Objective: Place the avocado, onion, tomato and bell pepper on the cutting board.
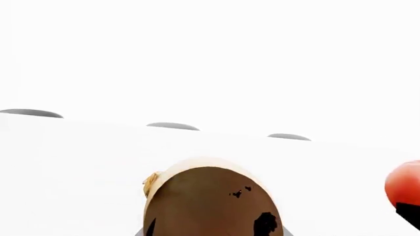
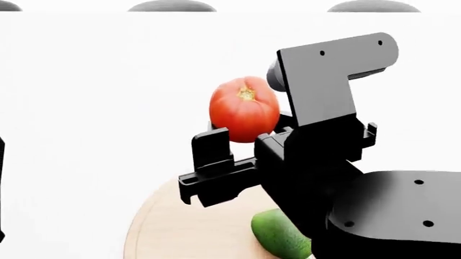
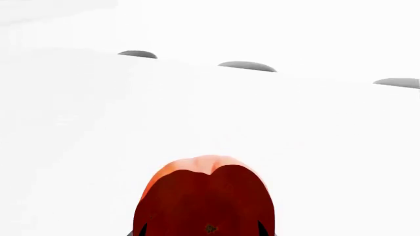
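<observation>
My right gripper (image 2: pixel 249 135) is shut on the glossy red tomato (image 2: pixel 244 108), holding it above the far edge of the round light-wood cutting board (image 2: pixel 180 229). That tomato (image 3: pixel 204 194) fills the lower part of the right wrist view. A bright-green avocado (image 2: pixel 279 234) lies on the board, partly hidden under my right arm. In the left wrist view the pale tan onion (image 1: pixel 210 196) sits close up between the jaws of my left gripper (image 1: pixel 210 232), which is shut on it. The tomato (image 1: pixel 404 186) shows at that view's edge. The bell pepper is out of view.
Everything stands on a plain white tabletop (image 2: pixel 94 97). Three grey rounded shapes (image 2: pixel 171 6) line its far edge. A dark sliver of my left arm (image 2: pixel 1 189) shows at the head view's left border.
</observation>
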You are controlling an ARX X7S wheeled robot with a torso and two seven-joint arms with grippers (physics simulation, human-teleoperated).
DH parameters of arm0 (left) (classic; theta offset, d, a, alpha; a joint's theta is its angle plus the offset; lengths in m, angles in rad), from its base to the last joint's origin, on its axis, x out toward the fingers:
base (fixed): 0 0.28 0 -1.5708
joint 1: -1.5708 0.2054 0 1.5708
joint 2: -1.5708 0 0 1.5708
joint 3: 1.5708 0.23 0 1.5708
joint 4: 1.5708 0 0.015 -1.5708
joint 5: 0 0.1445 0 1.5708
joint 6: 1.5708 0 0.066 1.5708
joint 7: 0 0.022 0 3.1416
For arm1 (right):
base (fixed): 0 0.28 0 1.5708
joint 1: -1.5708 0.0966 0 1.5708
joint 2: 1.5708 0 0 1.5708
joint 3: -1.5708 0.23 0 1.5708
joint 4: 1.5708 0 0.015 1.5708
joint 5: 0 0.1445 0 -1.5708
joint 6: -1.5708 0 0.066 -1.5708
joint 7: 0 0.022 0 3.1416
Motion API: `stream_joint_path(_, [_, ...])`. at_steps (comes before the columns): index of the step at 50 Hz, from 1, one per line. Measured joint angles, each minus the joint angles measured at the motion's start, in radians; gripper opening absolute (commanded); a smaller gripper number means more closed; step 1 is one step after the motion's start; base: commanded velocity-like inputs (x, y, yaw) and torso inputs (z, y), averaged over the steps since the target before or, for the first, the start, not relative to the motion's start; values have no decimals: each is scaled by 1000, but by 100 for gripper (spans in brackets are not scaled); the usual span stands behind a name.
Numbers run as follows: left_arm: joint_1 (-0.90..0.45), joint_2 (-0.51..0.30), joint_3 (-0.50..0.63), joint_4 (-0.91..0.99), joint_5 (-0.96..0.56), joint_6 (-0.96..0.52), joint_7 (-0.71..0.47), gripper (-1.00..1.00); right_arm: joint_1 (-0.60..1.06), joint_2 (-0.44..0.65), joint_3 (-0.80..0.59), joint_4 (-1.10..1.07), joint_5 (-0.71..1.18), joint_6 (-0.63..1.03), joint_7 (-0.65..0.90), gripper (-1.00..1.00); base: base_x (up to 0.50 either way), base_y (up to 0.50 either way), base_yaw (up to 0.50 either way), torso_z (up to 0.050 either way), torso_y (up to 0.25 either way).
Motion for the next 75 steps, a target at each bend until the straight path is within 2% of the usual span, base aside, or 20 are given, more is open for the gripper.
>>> stream_joint_path(33, [36,-19,6,26,11,18,-13,-100,-193,-77,-116,114,-171,-25,-137,-100,0,0,0,0,0])
stream_joint_path(62, [50,-27,4,38,9,21,-16,-100,-239,-86,-141,128,-206,-34,-164,-100,0,0,0,0,0])
stream_joint_path(63, [49,-26,3,38,9,21,-17,-100,-239,-86,-141,128,-206,-34,-165,100,0,0,0,0,0])
stream_joint_path(75, [50,-20,1,39,8,19,-22,-100,-205,-81,-132,105,-192,-19,-156,100,1,0,0,0,0])
